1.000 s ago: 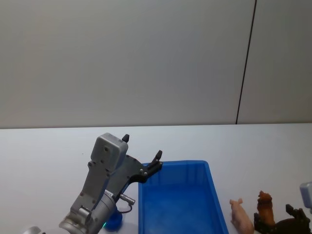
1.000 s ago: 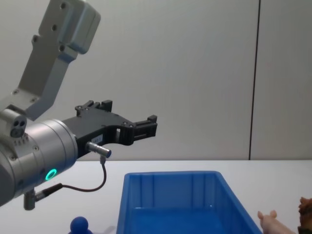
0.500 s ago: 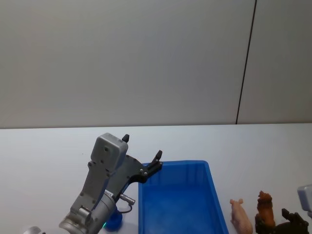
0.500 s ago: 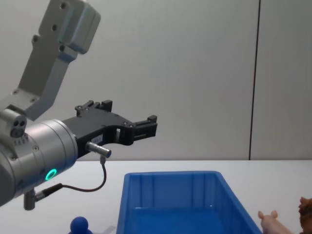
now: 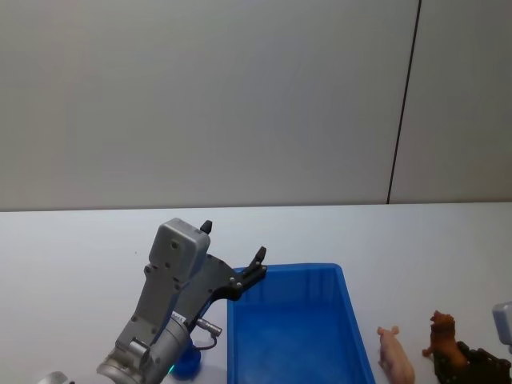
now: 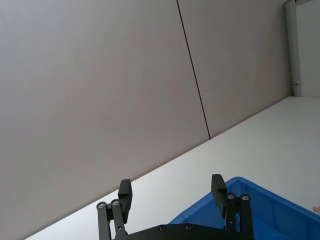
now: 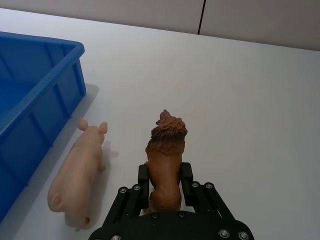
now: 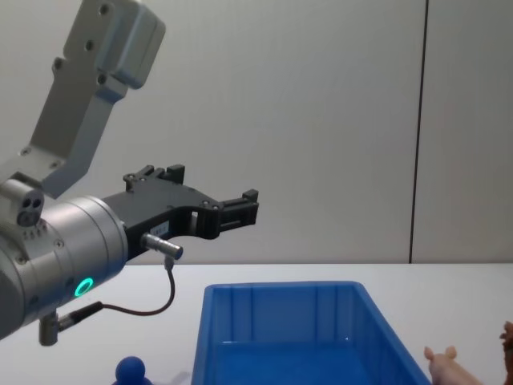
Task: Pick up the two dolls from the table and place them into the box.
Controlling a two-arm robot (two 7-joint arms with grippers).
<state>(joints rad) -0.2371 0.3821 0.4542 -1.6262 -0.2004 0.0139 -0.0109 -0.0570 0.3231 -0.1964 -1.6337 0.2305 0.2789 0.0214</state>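
Note:
The shaggy brown doll (image 7: 166, 150) sits between my right gripper's (image 7: 165, 181) fingers, which press on both its flanks; the gripper is shut on it. In the head view this doll (image 5: 442, 336) and the right gripper (image 5: 472, 362) are at the lower right corner. The pale pink pig doll (image 7: 80, 170) lies on the white table (image 7: 250, 100) between the brown doll and the blue box (image 7: 35, 95). My left gripper (image 5: 234, 242) hangs open and empty above the box's (image 5: 304, 269) far left corner.
A small blue ball-topped object (image 8: 131, 370) stands on the table left of the box (image 8: 280, 287), under my left arm. The pig (image 8: 445, 365) lies close to the box's right wall. A grey wall rises behind the table.
My right gripper has shifted slightly to the right with the brown doll, away from the pig. The left arm, the pig and the box have not moved.

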